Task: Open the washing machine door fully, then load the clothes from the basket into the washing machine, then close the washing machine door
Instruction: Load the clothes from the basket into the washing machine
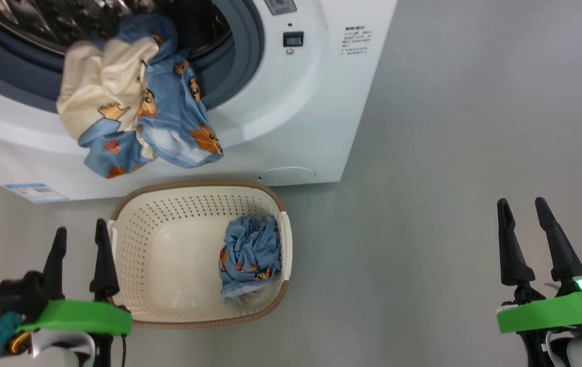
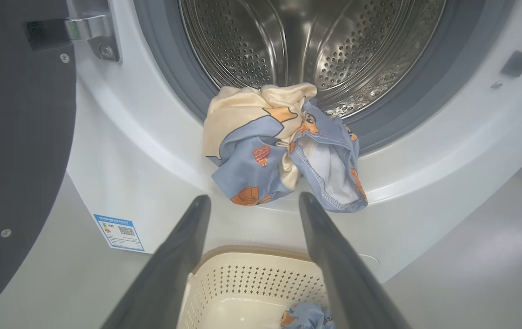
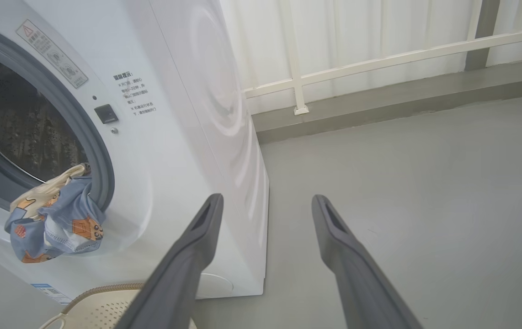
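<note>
The white washing machine (image 1: 296, 117) stands with its black door (image 2: 18, 137) swung open to the left. One blue and cream garment (image 1: 138, 102) hangs over the grey gasket, half out of the drum; it also shows as the garment (image 2: 284, 146) and the garment (image 3: 53, 221). A second blue garment (image 1: 250, 252) lies bunched in the right end of the cream basket (image 1: 168, 209) on the floor before the machine. My left gripper (image 1: 79, 239) is open and empty just left of the basket. My right gripper (image 1: 523, 219) is open and empty over bare floor far to the right.
Grey floor (image 1: 449, 153) stretches to the right of the machine. In the right wrist view a white railing (image 3: 380, 59) and a low kerb run along the far wall. A blue label (image 2: 119, 232) sits low on the machine's front.
</note>
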